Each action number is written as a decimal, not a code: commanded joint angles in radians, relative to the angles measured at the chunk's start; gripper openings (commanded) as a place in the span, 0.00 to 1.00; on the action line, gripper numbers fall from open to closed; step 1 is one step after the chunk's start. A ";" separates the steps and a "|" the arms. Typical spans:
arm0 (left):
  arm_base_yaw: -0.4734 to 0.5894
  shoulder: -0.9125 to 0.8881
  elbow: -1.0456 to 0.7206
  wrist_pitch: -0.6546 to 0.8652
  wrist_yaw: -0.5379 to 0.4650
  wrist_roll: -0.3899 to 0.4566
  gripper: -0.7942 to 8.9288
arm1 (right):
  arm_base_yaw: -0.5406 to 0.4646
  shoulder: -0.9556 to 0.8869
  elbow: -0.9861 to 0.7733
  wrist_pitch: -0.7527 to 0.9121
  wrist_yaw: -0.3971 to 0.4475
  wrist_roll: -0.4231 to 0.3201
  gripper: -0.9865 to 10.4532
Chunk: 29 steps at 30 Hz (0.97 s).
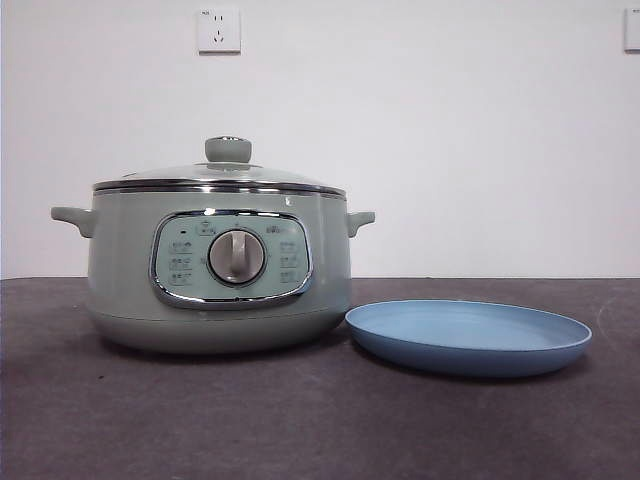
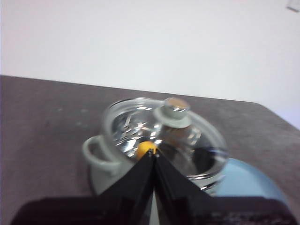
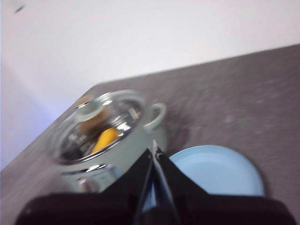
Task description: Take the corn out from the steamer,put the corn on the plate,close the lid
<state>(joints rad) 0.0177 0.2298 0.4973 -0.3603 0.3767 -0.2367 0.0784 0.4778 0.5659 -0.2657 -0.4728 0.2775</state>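
Observation:
The sage-green steamer [image 1: 218,268] stands left of centre on the table with its glass lid [image 1: 222,176] on, knob up. Through the glass I see the yellow corn [image 3: 105,138] lying inside; in the left wrist view the corn [image 2: 146,148] peeks just past my jaw tips. The light-blue plate [image 1: 468,338] sits bare to the steamer's right. My left gripper [image 2: 153,153] is held up well short of the steamer, jaws shut. My right gripper [image 3: 153,151] is held up well short of the steamer [image 3: 117,140] and plate [image 3: 220,171], also shut. Neither shows in the front view.
A dark grey table [image 1: 300,420] runs to a white wall with a socket [image 1: 218,30]. The steamer's side handles [image 1: 72,218] stick out on both sides.

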 commanded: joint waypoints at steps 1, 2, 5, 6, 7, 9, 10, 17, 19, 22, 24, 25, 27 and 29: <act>0.002 0.060 0.075 -0.024 0.050 0.005 0.07 | 0.001 0.107 0.126 -0.084 -0.110 -0.084 0.08; 0.002 0.079 0.098 -0.034 0.068 0.005 0.07 | 0.001 0.138 0.164 -0.119 -0.146 -0.106 0.08; 0.002 0.143 0.171 -0.068 0.144 0.005 0.07 | 0.002 0.232 0.283 -0.238 -0.247 -0.189 0.08; 0.002 0.163 0.193 -0.082 0.166 0.005 0.07 | 0.003 0.257 0.318 -0.274 -0.267 -0.214 0.08; 0.002 0.189 0.222 -0.103 0.196 0.005 0.07 | 0.007 0.288 0.360 -0.318 -0.290 -0.244 0.08; 0.002 0.225 0.263 -0.132 0.244 0.008 0.07 | 0.016 0.329 0.419 -0.383 -0.312 -0.285 0.08; 0.002 0.246 0.284 -0.150 0.273 0.017 0.07 | 0.021 0.350 0.450 -0.419 -0.320 -0.306 0.08; 0.002 0.344 0.397 -0.280 0.365 0.078 0.07 | 0.045 0.427 0.571 -0.594 -0.340 -0.409 0.08; 0.002 0.357 0.410 -0.293 0.365 0.083 0.08 | 0.050 0.427 0.571 -0.595 -0.339 -0.409 0.08; 0.002 0.363 0.414 -0.292 0.365 0.083 0.08 | 0.050 0.427 0.571 -0.595 -0.337 -0.409 0.10; 0.002 0.363 0.414 -0.293 0.365 0.082 0.14 | 0.050 0.427 0.571 -0.595 -0.336 -0.407 0.21; 0.002 0.363 0.414 -0.293 0.365 0.080 0.21 | 0.050 0.427 0.571 -0.595 -0.336 -0.405 0.29; 0.002 0.363 0.414 -0.292 0.365 0.080 0.41 | 0.050 0.427 0.571 -0.595 -0.332 -0.405 0.48; 0.002 0.363 0.414 -0.292 0.365 0.080 0.55 | 0.050 0.427 0.571 -0.595 -0.330 -0.405 0.59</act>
<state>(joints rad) 0.0177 0.5945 0.9104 -0.6540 0.7368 -0.1722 0.1253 0.9039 1.1351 -0.8639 -0.8036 -0.1204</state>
